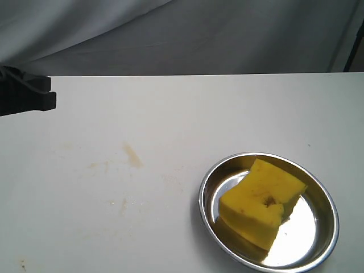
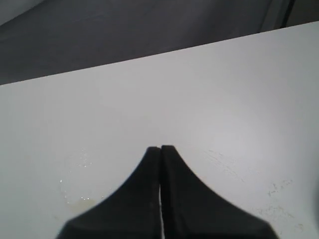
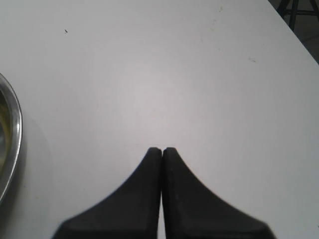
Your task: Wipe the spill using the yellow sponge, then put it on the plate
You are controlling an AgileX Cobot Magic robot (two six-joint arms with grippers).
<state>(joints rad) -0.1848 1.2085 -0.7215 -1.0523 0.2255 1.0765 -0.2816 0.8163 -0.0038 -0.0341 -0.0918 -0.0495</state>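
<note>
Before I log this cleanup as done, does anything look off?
Faint tan smears of the spill mark the table left of the plate. The yellow sponge lies tilted in it, one end raised by the rim.

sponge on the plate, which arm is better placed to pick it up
Right, likely: the plate rim shows close to the right gripper in its wrist view; the left gripper sees only a sliver of the plate.

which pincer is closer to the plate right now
Right. The right pincer sits over the table just beside the plate rim. The left pincer is at the far left table edge, across the spill from it.
</note>
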